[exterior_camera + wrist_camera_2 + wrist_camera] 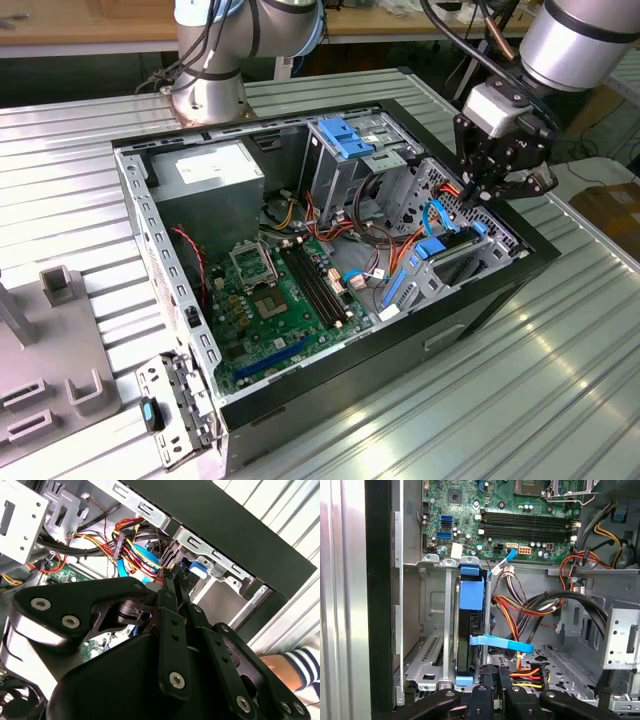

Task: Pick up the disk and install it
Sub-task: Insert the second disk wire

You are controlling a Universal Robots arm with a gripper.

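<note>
The disk (470,630) stands on edge in its bay inside the case (500,290). The gripper (492,680) hangs just above its end, fingers drawn together beside it rather than pinching it; whether they hold the power cable's plug cannot be told. What is left is to plug that cable into the disk.

Workshop: robot arm (585,40); open computer case (330,270).

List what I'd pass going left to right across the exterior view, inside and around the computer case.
Power supply → motherboard → light-blue flap → disk → pincer.
</note>
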